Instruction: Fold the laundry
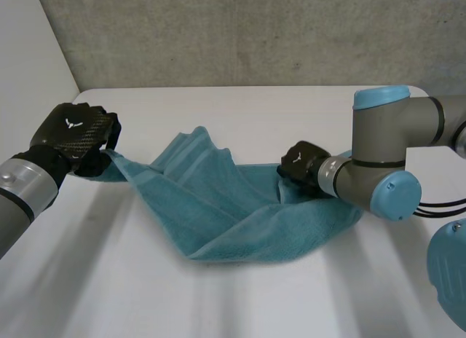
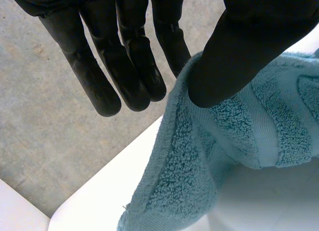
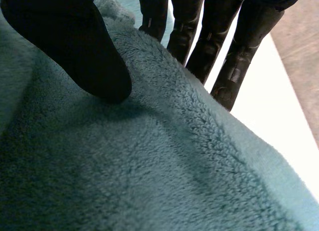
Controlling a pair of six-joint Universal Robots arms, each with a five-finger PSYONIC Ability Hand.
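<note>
The towel (image 1: 218, 207) lies rumpled mid-way across the table (image 1: 255, 108), one corner lifted in the left hand (image 1: 76, 136)'s thumb-and-finger pinch, the opposite end pinched by the right hand (image 1: 299, 164); folding looks barely begun.

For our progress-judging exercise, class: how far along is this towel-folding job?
Done: both ends are gripped. The left hand pinches one end of the teal towel, lifted off the white table; the right hand pinches the opposite end. In hand: the towel sags rumpled between them. Left: bringing the ends together into a neat fold.
</note>
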